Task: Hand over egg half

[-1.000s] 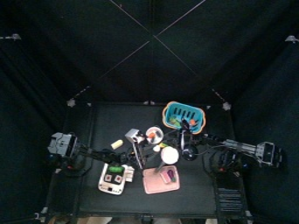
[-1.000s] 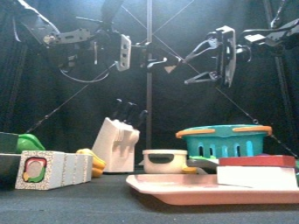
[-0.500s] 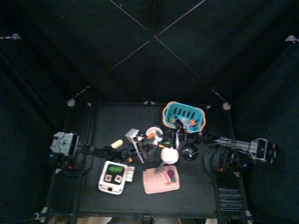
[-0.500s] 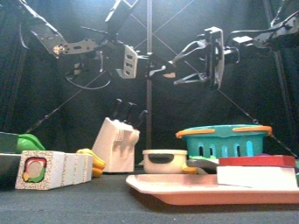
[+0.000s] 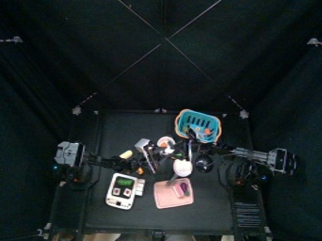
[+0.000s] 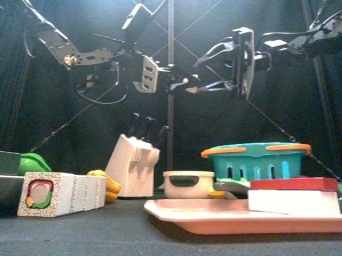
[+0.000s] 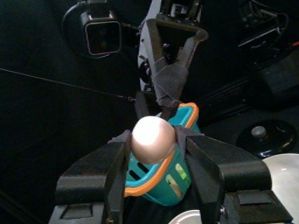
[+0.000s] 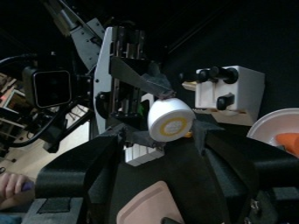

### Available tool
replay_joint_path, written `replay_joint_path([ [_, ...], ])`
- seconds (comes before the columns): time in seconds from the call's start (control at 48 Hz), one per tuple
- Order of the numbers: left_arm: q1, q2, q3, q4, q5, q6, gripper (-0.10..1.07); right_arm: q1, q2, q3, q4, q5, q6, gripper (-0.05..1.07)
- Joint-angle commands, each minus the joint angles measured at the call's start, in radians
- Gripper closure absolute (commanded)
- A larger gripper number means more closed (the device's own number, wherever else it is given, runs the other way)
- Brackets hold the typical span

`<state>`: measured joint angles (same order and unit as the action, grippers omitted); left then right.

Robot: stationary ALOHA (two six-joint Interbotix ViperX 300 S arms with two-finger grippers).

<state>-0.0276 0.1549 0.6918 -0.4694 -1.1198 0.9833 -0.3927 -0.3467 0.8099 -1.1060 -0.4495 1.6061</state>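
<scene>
The egg half is pale and rounded; the right wrist view shows a yellow rim on it. It hangs high above the table. My left gripper is shut on it. In the left wrist view that gripper's fingers hold the egg. My right gripper is open, one jaw on each side of the egg, apart from it. The left gripper faces mine in the right wrist view. In the top view the arms meet over the table's middle.
Below the grippers stand a teal basket, a pink tray with a box on it, a white knife block, a printed carton and a white pot. A plate lies near the basket.
The right gripper has moved leftward and the left gripper has carried the egg half rightward. The two now meet, with the egg between the right gripper's open jaws.
</scene>
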Motion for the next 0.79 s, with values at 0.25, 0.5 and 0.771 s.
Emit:
replay_joint_path([
  [0.25, -0.002, -0.006, -0.026, 0.011, -0.006, -0.002, 0.30, -0.003, 0.064, -0.078, -0.009, -0.005, -0.002, 0.10],
  [0.5, -0.002, -0.003, -0.023, 0.009, -0.006, -0.003, 0.30, -0.003, 0.066, -0.081, -0.009, -0.006, -0.002, 0.11],
  [0.771, -0.002, -0.003, -0.020, 0.008, -0.006, -0.003, 0.30, -0.003, 0.061, -0.080, -0.009, -0.006, -0.002, 0.11],
])
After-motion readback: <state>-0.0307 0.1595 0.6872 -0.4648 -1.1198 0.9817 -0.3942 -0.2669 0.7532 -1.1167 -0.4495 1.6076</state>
